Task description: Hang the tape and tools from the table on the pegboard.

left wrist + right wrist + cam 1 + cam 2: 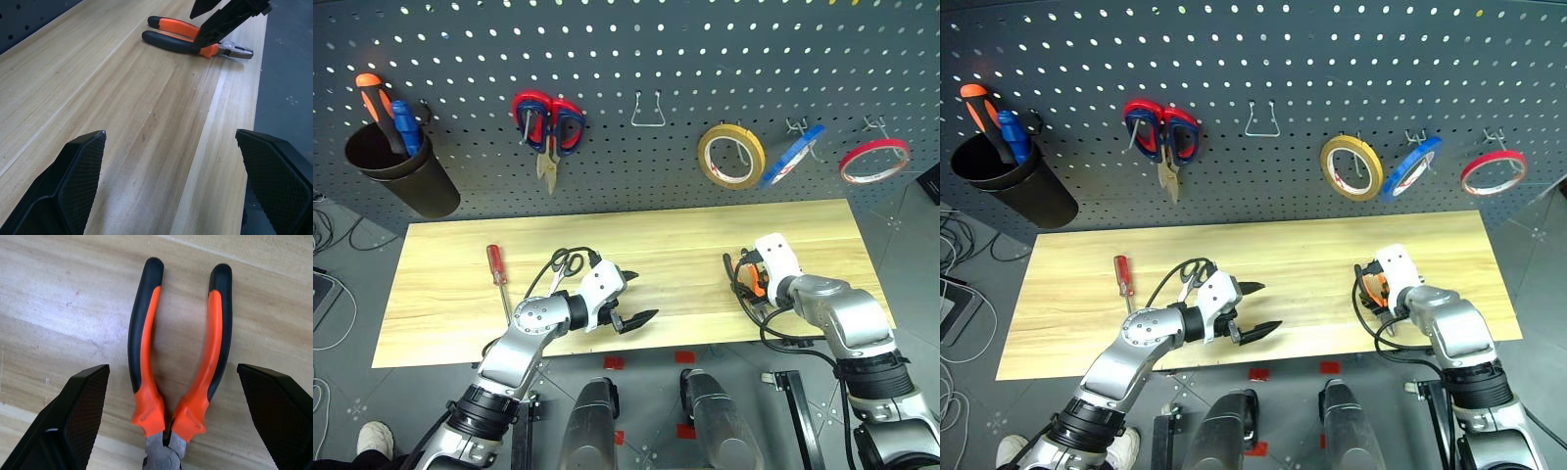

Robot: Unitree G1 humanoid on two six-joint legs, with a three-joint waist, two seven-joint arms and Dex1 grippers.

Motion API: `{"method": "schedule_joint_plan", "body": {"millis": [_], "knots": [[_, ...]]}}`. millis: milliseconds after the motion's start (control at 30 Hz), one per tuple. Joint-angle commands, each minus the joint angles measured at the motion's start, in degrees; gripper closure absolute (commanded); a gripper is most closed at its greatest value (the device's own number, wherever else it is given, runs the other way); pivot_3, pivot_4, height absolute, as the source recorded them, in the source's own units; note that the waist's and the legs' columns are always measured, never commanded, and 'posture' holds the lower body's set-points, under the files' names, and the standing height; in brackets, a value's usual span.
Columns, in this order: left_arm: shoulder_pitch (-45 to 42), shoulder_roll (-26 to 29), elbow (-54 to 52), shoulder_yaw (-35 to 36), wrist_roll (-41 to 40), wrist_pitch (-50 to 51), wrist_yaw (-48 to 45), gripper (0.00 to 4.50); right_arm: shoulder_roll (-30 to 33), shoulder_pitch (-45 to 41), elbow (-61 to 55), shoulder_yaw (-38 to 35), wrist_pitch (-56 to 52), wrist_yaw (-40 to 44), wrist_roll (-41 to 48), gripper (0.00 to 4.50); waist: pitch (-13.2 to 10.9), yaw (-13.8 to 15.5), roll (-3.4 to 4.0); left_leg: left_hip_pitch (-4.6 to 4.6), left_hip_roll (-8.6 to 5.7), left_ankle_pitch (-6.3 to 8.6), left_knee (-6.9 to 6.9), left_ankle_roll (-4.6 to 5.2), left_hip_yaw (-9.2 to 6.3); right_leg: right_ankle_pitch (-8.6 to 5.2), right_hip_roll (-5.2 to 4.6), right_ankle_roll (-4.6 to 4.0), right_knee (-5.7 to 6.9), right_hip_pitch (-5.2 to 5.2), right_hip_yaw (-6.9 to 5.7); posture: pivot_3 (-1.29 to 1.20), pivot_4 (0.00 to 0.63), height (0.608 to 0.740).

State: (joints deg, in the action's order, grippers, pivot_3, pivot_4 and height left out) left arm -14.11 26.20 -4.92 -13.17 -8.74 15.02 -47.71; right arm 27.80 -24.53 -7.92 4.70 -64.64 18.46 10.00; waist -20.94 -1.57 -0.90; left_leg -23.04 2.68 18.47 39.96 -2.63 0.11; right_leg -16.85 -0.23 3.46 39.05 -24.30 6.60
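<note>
Right gripper (171, 421): fingers spread wide, empty, poised above the pliers (178, 357), one finger to each side of the handles without touching them. Pliers lie flat on the table (685, 240), orange-and-black handles pointing away from the gripper, metal head nearest the wrist.

Left gripper (634, 297): fingers likewise spread wide, holding nothing, hovering low over bare wood near the table's front edge, pointing toward the right gripper. Pliers lie well ahead of it, beyond its fingertips, with the right gripper's black fingers over them.

Small scissors (560, 267): black handles, on the table just behind the left gripper's wrist, partly hidden by the arm and cable.

Red-handled screwdriver (496, 271): on the table, farther out to the left of the left gripper, beyond the scissors, shaft toward the front edge.

Pegboard (626, 59): upright behind the table, facing both grippers. Blue tape (793, 155) already hangs on a hook, up and beyond the right gripper, between a yellow tape roll (731, 156) and a red tape roll (874, 160). Larger red-handled scissors (548, 125) hang above and beyond the left gripper. Black cup (401, 174), far left, holds an orange and a blue-handled screwdriver.
</note>
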Motion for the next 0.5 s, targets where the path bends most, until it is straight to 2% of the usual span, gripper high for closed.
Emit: {"method": "schedule_joint_plan", "body": {"millis": [33, 233, 467, 500], "knots": [[0.49, 0.15, -2.50, 0.53, -0.29, 0.13, 0.38, 0.00, -0.69, -0.65, 0.33, -0.94, -0.22, -0.74, -0.45, 0.02, 0.00, 0.00, 0.00, 0.00, 0.00, 0.00, 0.00, 0.00, 0.00, 0.00, 0.00, 0.00, 0.00, 0.00, 0.00, 0.08, 0.405, 0.740], [-0.11, 0.19, -2.08, 0.58, -0.48, 0.27, 0.47, 0.00, -3.10, -0.68, 2.42, -2.34, -2.05, -1.74, 0.28, 0.02, -0.01, 0.02, 0.01, -0.01, 0.02, 0.00, -0.01, 0.00, -0.03, 0.00, -0.02, 0.00, -0.01, -0.01, -0.02, 0.07, 0.407, 0.740], [-0.72, -0.06, -2.18, 0.09, -0.52, 0.68, 0.30, 0.00, -3.96, -2.17, 7.70, -2.14, 0.67, -1.79, -0.39, 0.02, -0.08, -0.01, -0.03, 0.00, 0.01, -0.01, -0.01, -0.01, -0.01, 0.00, -0.04, 0.00, -0.02, 0.00, -0.02, 0.07, 0.414, 0.740], [-0.64, 0.04, -2.25, 0.08, -0.54, 0.67, 0.21, 0.00, -3.80, -2.46, 8.29, -1.99, 1.11, -1.56, -0.42, 0.19, -0.08, -0.02, -0.03, 0.00, 0.00, -0.01, -0.01, -0.01, -0.01, 0.00, -0.04, 0.00, -0.02, 0.00, -0.02, 0.07, 0.414, 0.740]]}}
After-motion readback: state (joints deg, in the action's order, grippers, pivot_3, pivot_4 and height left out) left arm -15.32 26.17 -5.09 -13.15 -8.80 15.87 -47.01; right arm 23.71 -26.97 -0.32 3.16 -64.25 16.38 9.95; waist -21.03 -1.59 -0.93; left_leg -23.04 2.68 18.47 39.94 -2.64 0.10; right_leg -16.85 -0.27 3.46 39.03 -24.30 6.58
